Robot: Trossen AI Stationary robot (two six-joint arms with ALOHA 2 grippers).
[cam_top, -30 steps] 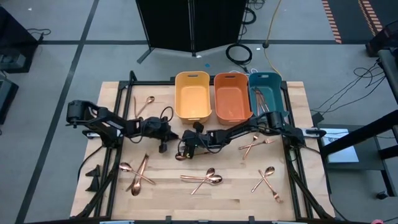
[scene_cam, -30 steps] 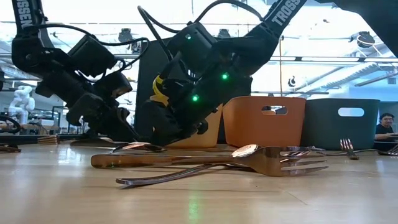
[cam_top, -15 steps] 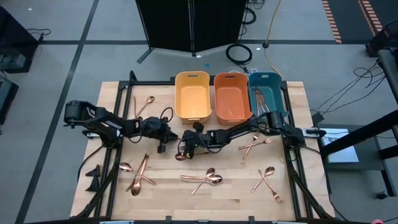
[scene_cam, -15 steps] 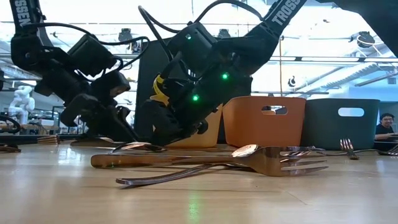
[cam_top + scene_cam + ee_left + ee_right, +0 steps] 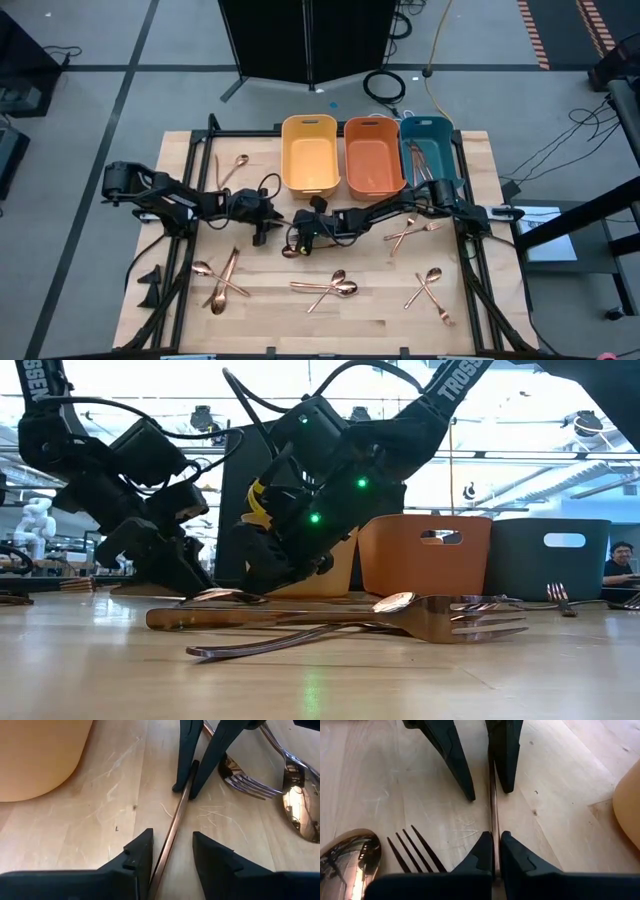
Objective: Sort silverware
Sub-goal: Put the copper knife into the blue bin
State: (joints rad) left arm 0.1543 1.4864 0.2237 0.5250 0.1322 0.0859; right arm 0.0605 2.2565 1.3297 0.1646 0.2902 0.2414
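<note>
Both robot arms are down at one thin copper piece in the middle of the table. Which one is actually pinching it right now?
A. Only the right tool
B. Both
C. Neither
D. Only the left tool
A: the right tool is shut on the copper handle, while the left tool stands open around it.

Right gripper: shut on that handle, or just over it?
Shut. The right gripper pinches the thin copper handle between its fingertips; the left gripper straddles the same handle, open.

Copper silverware [image 5: 330, 287] scattered flat on table; thin handle [image 5: 493, 815] between claws.
</note>
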